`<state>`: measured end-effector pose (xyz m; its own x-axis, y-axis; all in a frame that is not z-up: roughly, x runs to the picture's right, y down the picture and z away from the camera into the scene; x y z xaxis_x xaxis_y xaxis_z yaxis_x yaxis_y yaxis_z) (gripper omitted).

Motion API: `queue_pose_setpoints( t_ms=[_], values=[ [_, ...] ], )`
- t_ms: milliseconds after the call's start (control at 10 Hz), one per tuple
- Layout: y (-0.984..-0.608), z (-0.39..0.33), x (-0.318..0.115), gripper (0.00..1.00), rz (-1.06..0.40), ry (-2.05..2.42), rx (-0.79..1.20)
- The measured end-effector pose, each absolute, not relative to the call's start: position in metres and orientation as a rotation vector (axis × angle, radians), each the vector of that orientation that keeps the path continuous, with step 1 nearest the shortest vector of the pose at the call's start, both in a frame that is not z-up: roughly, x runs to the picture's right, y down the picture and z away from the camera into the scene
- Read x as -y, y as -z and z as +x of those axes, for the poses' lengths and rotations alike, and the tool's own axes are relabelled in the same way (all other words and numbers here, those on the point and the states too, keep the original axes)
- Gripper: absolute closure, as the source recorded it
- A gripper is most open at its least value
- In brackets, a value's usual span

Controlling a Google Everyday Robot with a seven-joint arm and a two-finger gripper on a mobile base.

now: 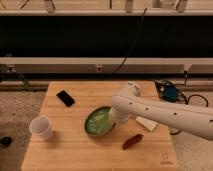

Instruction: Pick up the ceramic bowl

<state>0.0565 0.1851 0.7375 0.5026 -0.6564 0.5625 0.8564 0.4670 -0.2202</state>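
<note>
The ceramic bowl (98,122), green and glossy with pale streaks and a dark rim, is at the middle of the wooden table (75,152). It is tilted, with its right rim raised and its inside facing left and toward the camera. My gripper (115,119) is at the bowl's right rim, mostly hidden by the white wrist of the arm (165,116), which reaches in from the right. The gripper is shut on the rim.
A small white cup (41,128) stands at the table's left front. A black phone (65,98) lies at the back left. A reddish-brown object (132,141) and a white block (146,123) lie just right of the bowl. Blue gear and cables (170,93) sit off the table's right edge.
</note>
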Motion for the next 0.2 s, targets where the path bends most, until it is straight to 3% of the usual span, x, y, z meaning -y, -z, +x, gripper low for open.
queue_pose_setpoints(
  t_ms=[200],
  values=[
    [-0.7351,0.0558,-0.1803,1.0,-0.518,0.968,0.434]
  ],
)
